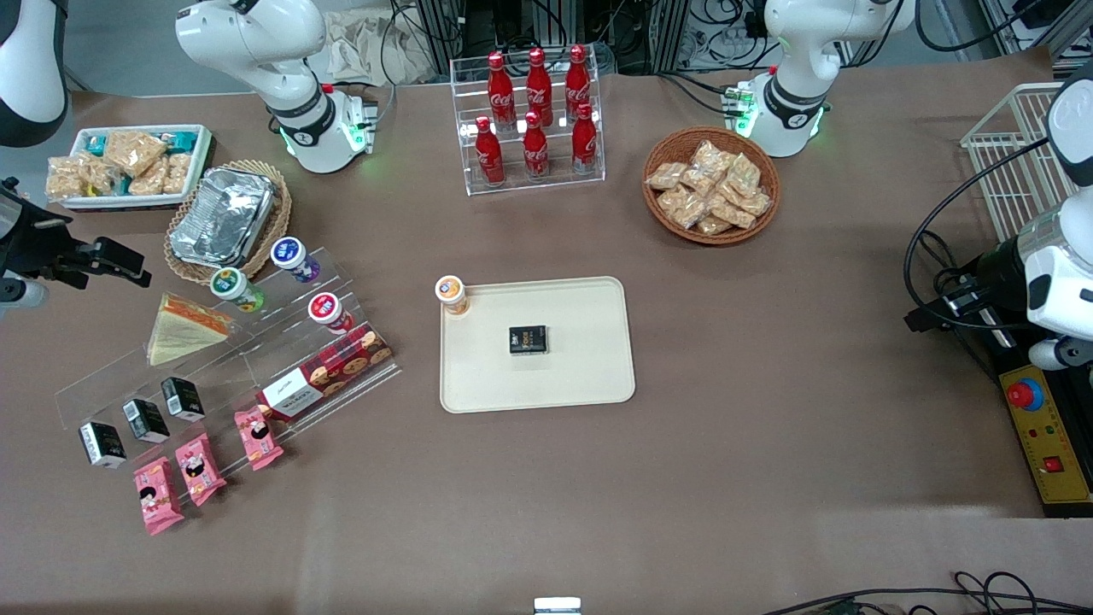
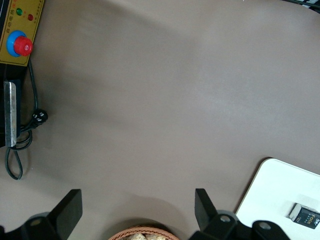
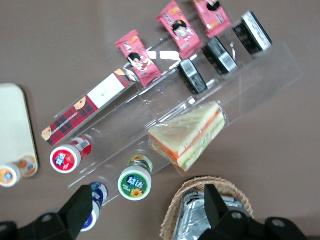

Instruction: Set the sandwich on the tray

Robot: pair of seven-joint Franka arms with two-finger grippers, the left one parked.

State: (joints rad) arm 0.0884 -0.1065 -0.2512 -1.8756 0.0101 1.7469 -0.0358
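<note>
While the sandwich (image 1: 184, 330) rests on the clear acrylic stepped rack (image 1: 230, 363) at the left of the front frame, the end effector (image 1: 128, 265) hangs above and apart from it, fingers spread wide, holding nothing. At frame centre, well apart, the tray (image 1: 581, 376) carries a small black box (image 1: 528, 339) and an orange-lidded bottle (image 1: 451, 294).

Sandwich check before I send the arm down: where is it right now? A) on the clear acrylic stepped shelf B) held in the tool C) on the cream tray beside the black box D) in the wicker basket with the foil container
A: the sandwich lies on the clear acrylic stepped shelf, not on the tray; the tool hovers open above it, holding nothing.
</note>
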